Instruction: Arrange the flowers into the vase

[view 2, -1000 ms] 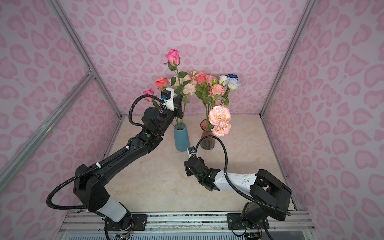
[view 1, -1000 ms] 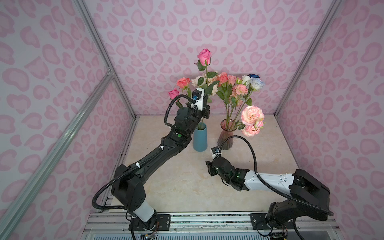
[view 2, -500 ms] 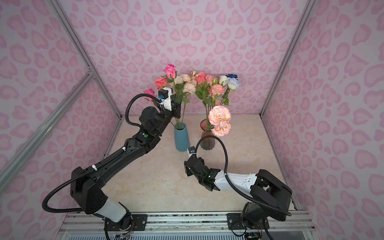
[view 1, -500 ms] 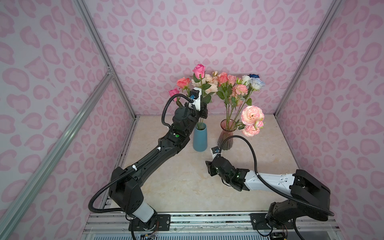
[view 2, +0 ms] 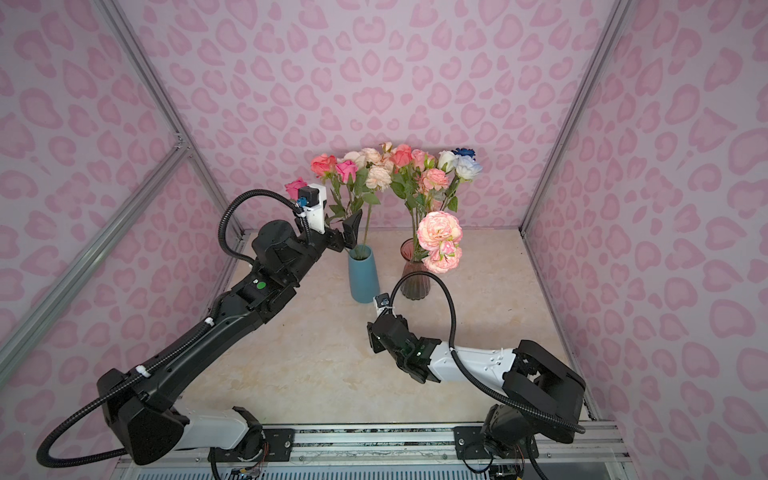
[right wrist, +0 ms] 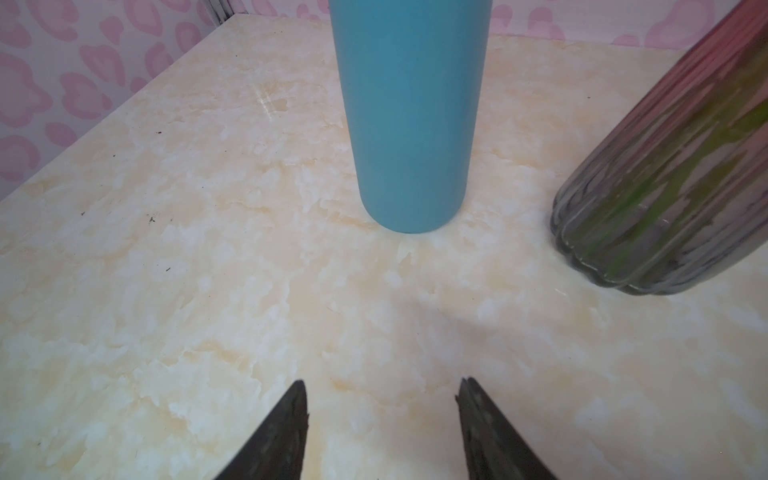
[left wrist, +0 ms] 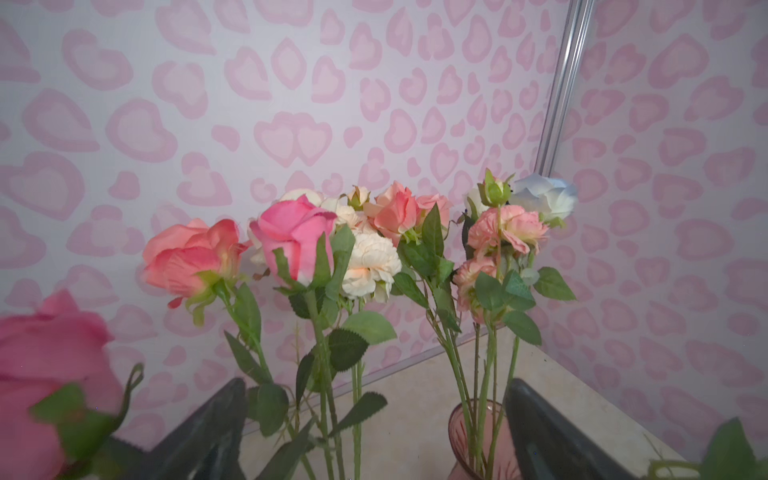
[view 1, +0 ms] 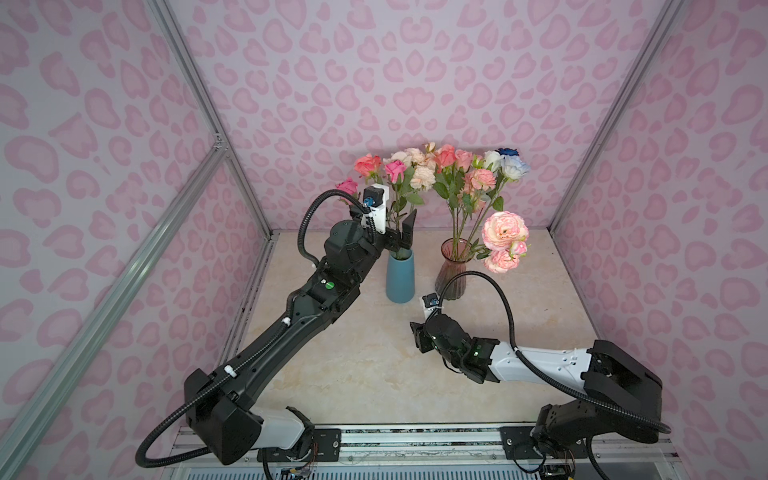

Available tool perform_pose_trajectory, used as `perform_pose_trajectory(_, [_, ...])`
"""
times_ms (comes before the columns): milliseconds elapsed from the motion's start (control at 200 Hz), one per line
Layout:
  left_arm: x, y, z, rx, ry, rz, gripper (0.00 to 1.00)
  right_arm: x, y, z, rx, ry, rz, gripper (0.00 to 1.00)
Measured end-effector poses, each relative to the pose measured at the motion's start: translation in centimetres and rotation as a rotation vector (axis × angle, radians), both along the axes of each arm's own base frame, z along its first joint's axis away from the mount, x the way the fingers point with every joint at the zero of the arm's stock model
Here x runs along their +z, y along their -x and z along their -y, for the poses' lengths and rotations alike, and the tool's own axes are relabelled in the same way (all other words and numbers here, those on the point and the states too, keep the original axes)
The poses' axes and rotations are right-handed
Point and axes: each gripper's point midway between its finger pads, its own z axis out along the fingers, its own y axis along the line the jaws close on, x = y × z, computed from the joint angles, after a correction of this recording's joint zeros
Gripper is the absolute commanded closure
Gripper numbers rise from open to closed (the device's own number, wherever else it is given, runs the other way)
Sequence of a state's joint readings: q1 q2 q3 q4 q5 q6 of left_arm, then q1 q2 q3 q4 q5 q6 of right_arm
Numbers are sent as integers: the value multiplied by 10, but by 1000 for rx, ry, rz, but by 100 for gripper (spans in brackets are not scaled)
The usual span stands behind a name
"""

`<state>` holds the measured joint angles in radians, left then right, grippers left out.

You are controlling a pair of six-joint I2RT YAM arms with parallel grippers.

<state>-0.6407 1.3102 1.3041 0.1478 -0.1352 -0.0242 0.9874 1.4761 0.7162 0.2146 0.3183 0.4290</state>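
The right gripper (right wrist: 383,382) hung part-open and empty over the cream marbled tabletop (right wrist: 166,249), its parted fingers (right wrist: 282,436) clear only in its wrist view; farther back, the left gripper (left wrist: 376,384) gaped wide, gripping nothing, around pink and coral artificial flowers (left wrist: 297,237) standing in the matte blue vase (view 1: 400,276).

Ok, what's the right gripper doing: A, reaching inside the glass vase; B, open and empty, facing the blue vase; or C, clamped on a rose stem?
B: in the right wrist view the right gripper has its jaws apart with only bare table between them, and the blue vase stands just ahead of it.
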Motion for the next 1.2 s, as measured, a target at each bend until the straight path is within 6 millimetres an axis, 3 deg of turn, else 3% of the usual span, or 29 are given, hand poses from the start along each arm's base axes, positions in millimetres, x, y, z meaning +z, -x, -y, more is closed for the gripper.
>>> perform_pose_trajectory(120, [3, 41, -12, -54, 2, -19, 2, 3, 0, 0, -1, -2, 8, 39])
perform_pose_trajectory(225, [14, 79, -37, -70, 41, -17, 2, 13, 1, 1, -2, -3, 19, 35])
perform_pose_trajectory(280, [14, 94, -55, -47, 81, -30, 2, 27, 2, 0, 2, -11, 34, 32])
perform_pose_trajectory(360, [-4, 111, -78, -4, 120, -68, 2, 59, 8, 4, 1, -47, 70, 29])
perform_pose_trajectory(420, [-32, 120, -95, 42, 147, -113, 3, 81, 13, 12, -9, -73, 97, 28])
perform_pose_trajectory(550, [-118, 120, -118, 168, 172, -262, 3, 107, 27, 52, -80, -96, 127, 27])
perform_pose_trajectory(600, [-147, 120, -124, 204, 173, -308, 2, 110, 31, 71, -117, -91, 142, 3])
perform_pose_trajectory(690, [-180, 120, -134, 264, 153, -344, 2, 111, 37, 107, -219, -92, 183, 2])
perform_pose_trajectory(820, [-212, 116, -141, 309, 63, -337, 2, 92, 41, 151, -347, -51, 249, 2])
perform_pose_trajectory(975, [-242, 105, -162, 431, -95, -271, 3, 88, 35, 184, -401, -7, 367, 2])
perform_pose_trajectory(1070, [-250, 95, -189, 542, -170, -250, 2, 99, 25, 203, -424, 0, 431, 2])
perform_pose_trajectory(1200, [-247, 87, -228, 681, -110, -195, 2, 120, 12, 228, -479, 5, 505, 2])
